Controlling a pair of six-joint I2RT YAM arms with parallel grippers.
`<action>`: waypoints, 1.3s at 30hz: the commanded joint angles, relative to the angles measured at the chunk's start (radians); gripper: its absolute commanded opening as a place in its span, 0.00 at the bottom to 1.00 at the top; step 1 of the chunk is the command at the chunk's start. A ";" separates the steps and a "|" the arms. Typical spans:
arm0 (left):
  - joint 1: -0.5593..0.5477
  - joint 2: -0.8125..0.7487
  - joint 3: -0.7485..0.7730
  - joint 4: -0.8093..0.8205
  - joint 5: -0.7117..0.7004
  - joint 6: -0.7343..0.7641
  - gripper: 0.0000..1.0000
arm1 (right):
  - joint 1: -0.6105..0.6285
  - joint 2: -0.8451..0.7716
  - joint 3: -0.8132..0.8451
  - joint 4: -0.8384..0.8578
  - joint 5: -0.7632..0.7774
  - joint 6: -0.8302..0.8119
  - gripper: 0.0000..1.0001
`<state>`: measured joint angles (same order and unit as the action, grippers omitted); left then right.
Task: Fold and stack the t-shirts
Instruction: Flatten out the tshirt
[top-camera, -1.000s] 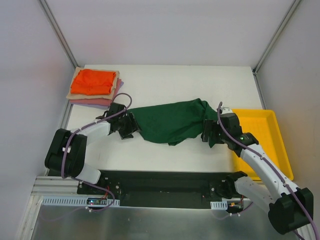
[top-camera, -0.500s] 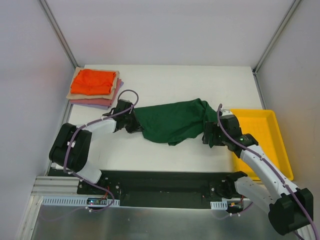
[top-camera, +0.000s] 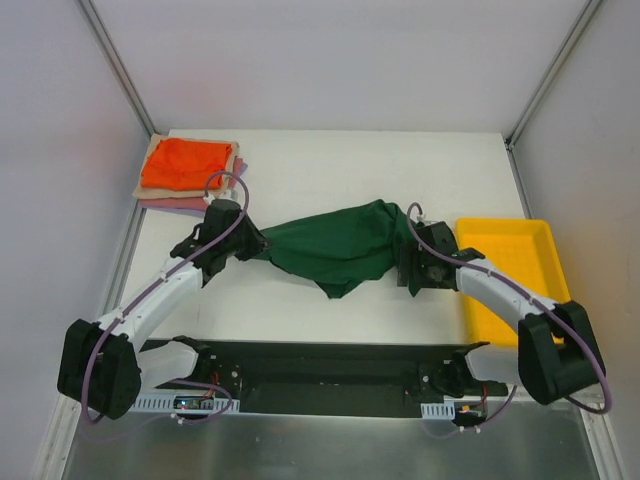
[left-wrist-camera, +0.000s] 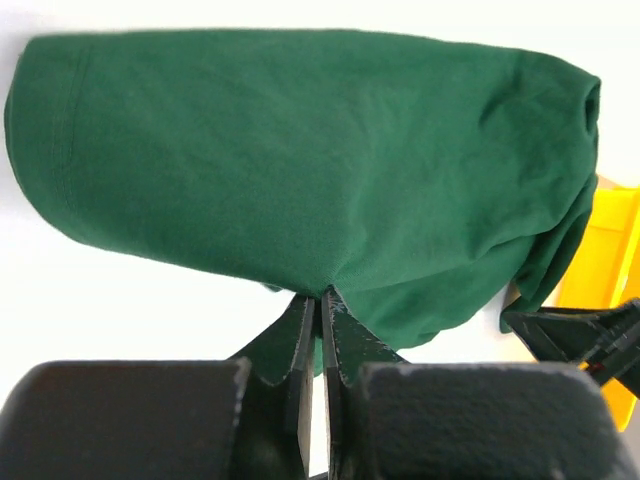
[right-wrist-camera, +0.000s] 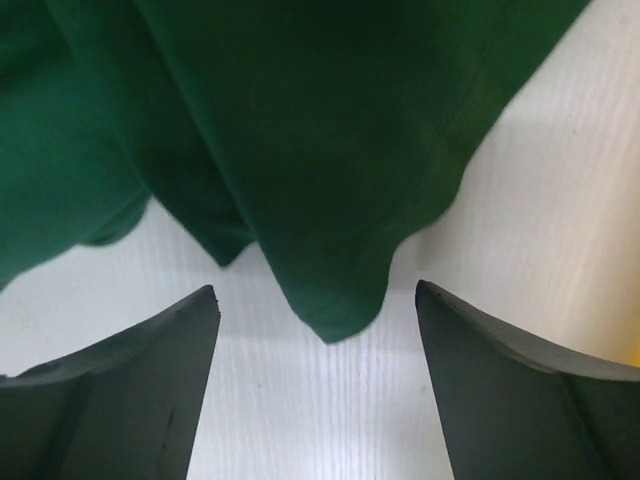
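White table, green t-shirt lengthwise left-right

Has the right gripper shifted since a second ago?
Yes. In the top view the right gripper has shifted slightly left, away from the left rim of the yellow tray.

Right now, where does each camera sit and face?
Top external: above and behind the bases, looking down at the table; both arms show.
Left wrist: looks along the left pincer, shut on the green shirt, toward the yellow tray.
Right wrist: looks down past the open right pincer at the shirt's edge.
All three share the shirt.
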<state>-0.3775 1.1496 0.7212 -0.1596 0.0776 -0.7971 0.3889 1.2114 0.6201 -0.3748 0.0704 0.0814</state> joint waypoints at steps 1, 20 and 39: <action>0.017 -0.057 0.023 -0.021 -0.058 0.009 0.00 | 0.005 0.123 0.096 0.144 -0.040 0.037 0.73; 0.048 -0.290 0.599 -0.080 -0.182 0.206 0.00 | 0.005 -0.329 0.852 -0.309 0.112 -0.183 0.00; 0.049 -0.276 0.568 -0.095 -0.446 0.332 0.00 | -0.040 -0.164 0.994 -0.351 0.480 -0.298 0.00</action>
<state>-0.3382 0.7322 1.3762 -0.2661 -0.2756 -0.4923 0.3893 0.8436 1.6588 -0.7124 0.3386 -0.1699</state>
